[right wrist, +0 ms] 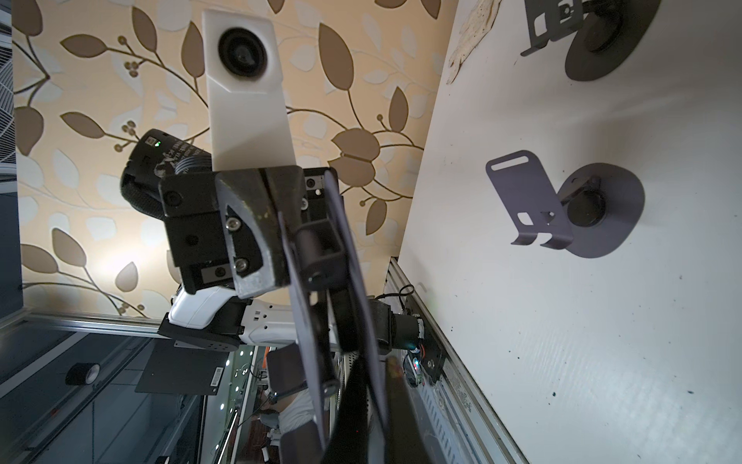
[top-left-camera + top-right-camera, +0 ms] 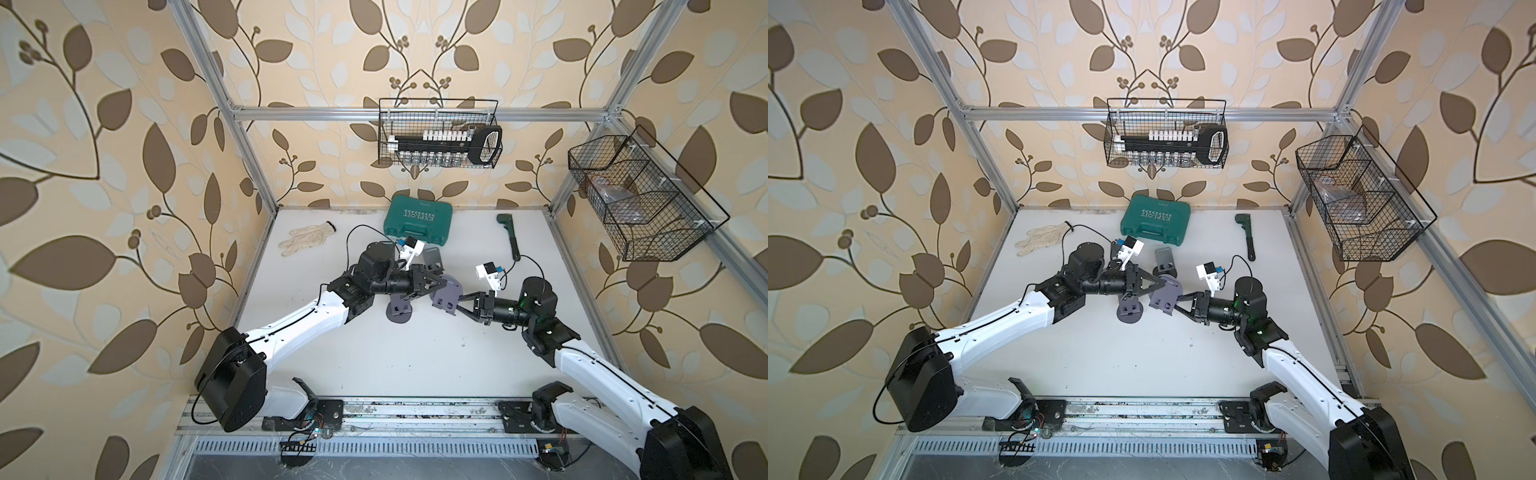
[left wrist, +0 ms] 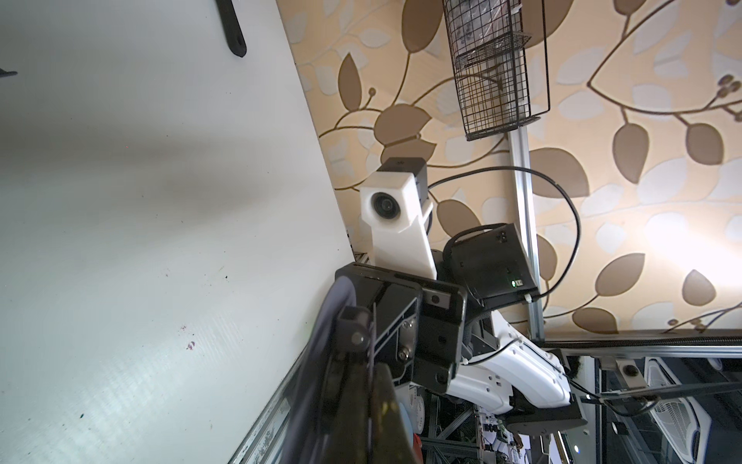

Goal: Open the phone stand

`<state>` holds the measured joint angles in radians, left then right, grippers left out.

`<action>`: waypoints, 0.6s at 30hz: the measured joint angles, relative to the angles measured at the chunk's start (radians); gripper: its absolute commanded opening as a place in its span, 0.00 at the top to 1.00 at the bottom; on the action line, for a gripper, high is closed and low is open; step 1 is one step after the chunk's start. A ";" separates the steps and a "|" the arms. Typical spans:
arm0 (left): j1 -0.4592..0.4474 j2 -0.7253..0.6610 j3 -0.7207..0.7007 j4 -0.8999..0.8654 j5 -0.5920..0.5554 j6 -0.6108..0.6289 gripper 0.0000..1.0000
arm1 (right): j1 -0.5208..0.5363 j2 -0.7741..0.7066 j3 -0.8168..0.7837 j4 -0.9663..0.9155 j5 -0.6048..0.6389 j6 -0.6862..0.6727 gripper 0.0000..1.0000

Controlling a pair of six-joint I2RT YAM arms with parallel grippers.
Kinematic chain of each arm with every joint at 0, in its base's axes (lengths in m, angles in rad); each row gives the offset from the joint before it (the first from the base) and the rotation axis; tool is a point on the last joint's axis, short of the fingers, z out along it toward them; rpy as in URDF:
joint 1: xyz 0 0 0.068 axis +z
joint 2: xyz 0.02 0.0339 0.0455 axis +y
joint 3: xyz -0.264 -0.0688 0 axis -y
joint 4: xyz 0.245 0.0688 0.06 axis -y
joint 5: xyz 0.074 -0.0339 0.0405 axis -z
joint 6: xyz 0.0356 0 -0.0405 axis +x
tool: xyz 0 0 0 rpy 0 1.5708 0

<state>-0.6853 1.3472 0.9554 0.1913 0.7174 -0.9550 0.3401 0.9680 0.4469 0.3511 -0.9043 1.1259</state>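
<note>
In both top views the grey-purple folding metal phone stand [image 2: 445, 300] hangs over the white tabletop [image 2: 374, 357], left gripper [image 2: 443, 285] and right gripper [image 2: 461, 302] each clamped on a plate; the wrist views show thin edges, so I'd hinge slowly.

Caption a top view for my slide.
The left gripper and right gripper clamp one grey phone stand between them.

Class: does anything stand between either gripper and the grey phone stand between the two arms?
Nothing visible does. The left gripper and the right gripper are both shut on the phone stand, from opposite sides; another stand sits off to the side.
</note>
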 measured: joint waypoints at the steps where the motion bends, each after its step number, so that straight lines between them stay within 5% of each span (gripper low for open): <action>1: 0.000 -0.004 -0.004 -0.001 0.000 0.003 1.00 | 0.000 0.010 0.000 0.005 -0.009 0.000 1.00; 18: 0.026 -0.054 -0.054 0.018 0.006 0.015 1.00 | -0.022 0.268 -0.019 0.341 -0.217 0.130 1.00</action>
<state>-0.6590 1.2930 0.9016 0.2092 0.7238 -0.9398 0.3180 1.2358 0.4282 0.6918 -1.1217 1.2564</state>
